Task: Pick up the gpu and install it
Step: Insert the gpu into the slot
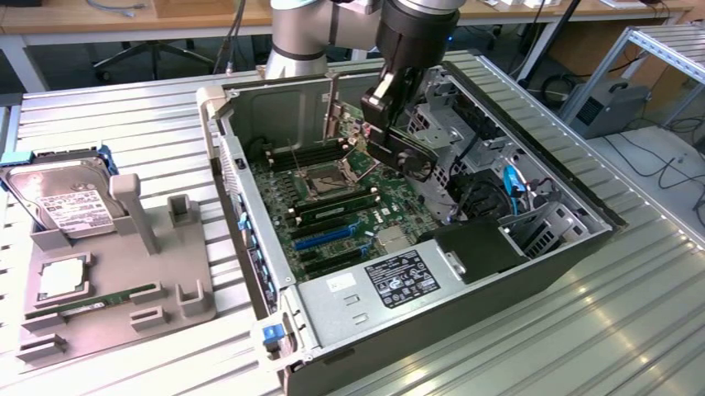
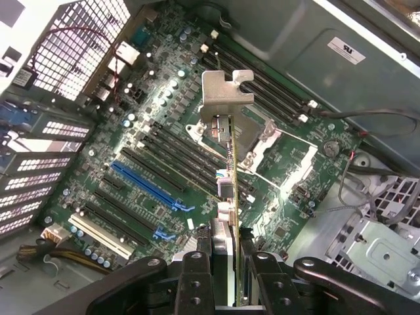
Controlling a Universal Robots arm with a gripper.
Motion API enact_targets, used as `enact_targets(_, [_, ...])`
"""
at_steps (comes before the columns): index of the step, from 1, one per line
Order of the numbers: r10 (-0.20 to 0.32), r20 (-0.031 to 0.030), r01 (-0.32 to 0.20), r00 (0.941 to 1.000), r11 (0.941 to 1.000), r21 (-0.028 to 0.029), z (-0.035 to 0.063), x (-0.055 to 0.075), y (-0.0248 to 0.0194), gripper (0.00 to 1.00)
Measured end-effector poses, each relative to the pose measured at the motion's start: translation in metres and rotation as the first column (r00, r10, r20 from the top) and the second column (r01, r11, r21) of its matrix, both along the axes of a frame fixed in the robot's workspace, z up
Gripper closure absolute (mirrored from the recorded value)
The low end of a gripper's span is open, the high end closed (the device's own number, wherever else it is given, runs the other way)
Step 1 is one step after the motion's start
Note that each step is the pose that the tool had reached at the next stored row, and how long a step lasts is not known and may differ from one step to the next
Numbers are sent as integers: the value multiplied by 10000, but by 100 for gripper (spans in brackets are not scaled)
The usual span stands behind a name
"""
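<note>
"Where's the gpu point(image 1: 414, 162) just now?"

"In the air inside the open computer case point(image 1: 281, 103), hanging over the motherboard point(image 2: 161, 98). The jaws are pinching it near the middle. The silver bracket point(image 2: 225, 95) is at one end, out past them."

"Is it touching anything down there?"

"Not that I can see. From the wrist view it hangs edge-on, with its thin edge running past the processor socket point(image 2: 262, 141). The blue slot point(image 2: 147, 187) and the long black ones beside it lie off to one side. I can't tell which slot it sits above."

"So what worries you?"

"Mostly the line-up. If the card's edge meets the board a little off a slot, the contacts will press on the slot's wall or on the small parts nearby. It's also gripped near the middle only, so I'd guess any sideways push could twist it in the jaws. And the bracket could catch the case's back wall."

"Anything else close by?"

"The loose cables point(image 1: 513, 186) by the drive cage are near the arm point(image 1: 414, 33). The hard drive point(image 1: 66, 202) and the memory stick point(image 1: 105, 299) sit in their grey holder on the worktop point(image 1: 617, 330), well apart from all this."
</note>
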State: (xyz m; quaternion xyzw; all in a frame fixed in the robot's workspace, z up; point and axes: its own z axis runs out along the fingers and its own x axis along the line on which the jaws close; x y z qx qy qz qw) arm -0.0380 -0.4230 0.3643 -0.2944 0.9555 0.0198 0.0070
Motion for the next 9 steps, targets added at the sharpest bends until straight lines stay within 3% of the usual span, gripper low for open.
enact_targets(9, [139,0,-139,9999,9999,0,0,0,0,73])
